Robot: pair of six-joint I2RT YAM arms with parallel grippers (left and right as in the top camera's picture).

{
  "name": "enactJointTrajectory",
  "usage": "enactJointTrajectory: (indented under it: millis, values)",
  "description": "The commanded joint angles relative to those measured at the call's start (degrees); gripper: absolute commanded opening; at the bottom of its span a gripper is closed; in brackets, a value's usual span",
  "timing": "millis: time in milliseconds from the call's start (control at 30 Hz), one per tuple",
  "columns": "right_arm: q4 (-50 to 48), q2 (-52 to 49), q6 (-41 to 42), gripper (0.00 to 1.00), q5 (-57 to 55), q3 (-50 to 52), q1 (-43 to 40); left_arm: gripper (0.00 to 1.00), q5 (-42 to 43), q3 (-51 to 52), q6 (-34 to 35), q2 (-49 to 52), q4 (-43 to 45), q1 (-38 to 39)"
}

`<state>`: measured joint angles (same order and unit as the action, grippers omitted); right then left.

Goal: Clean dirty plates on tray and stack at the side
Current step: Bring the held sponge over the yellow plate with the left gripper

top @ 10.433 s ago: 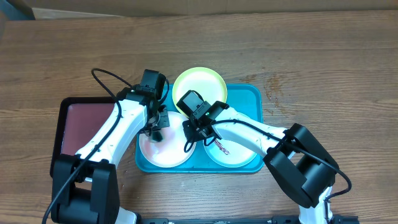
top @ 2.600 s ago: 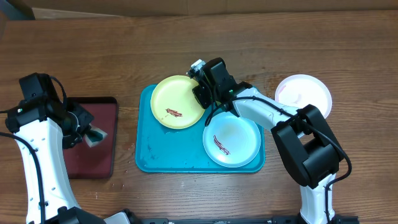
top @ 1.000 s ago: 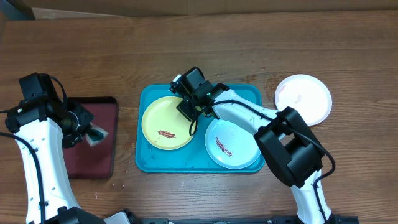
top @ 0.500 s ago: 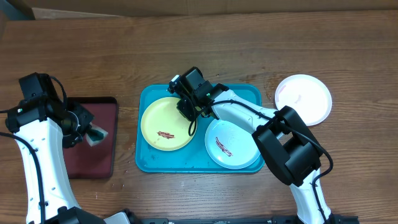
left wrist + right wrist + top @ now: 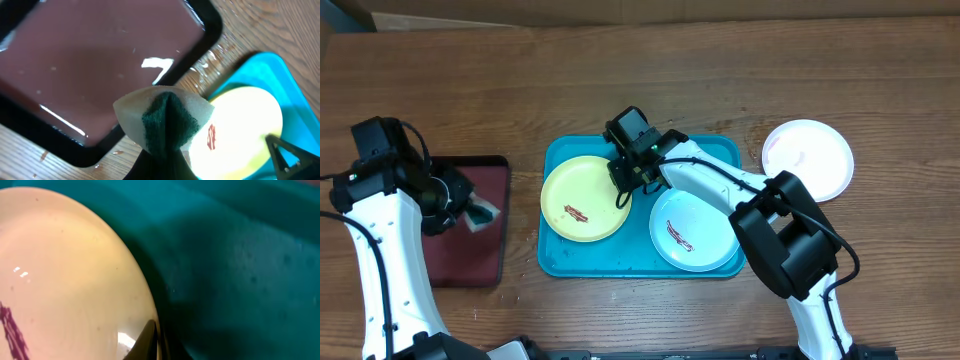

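The yellow-green plate (image 5: 582,198) lies in the left half of the turquoise tray (image 5: 715,152), with a brown smear on it. My right gripper (image 5: 624,191) is shut on this plate's right rim; in the right wrist view one dark fingertip (image 5: 144,339) lies over the rim of the plate (image 5: 65,280). The mint-rimmed plate (image 5: 695,228), also smeared, sits in the tray's right half. The white plate (image 5: 808,160) rests on the table to the right of the tray. My left gripper (image 5: 472,212) hovers over the maroon tray, shut on the dark-green sponge (image 5: 165,119).
The maroon tray (image 5: 460,220) with a black rim lies left of the turquoise tray; its surface (image 5: 90,60) looks wet, and droplets sit on the wood beside it. A cardboard edge runs along the table's far side.
My right gripper has closed on the yellow-green plate's rim, and the plate has slid slightly left in the tray. The left arm has moved up and sideways with the sponge.
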<state>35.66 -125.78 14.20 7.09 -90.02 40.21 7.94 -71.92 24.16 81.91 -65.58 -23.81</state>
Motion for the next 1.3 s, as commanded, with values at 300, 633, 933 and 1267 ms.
enactJointTrajectory:
  millis: [300,633,933,1267]
  values:
    - [6.6,1.7,12.9,0.36,0.1,1.1,-0.2,0.04,2.2,-0.1,-6.2,0.2,2.2,11.9]
    - [-1.5,1.6,-11.7,0.48,-4.3,0.3,-0.2,0.04,2.2,-0.1,-6.2,0.2,2.6,14.1]
    - [3.0,1.4,-8.1,0.45,-3.7,3.0,-0.2,0.04,2.2,-0.1,-6.2,0.2,2.6,14.1]
    - [2.5,1.4,-0.2,0.15,-2.4,4.3,-0.2,0.04,3.7,-0.1,-6.2,0.2,2.4,14.1]
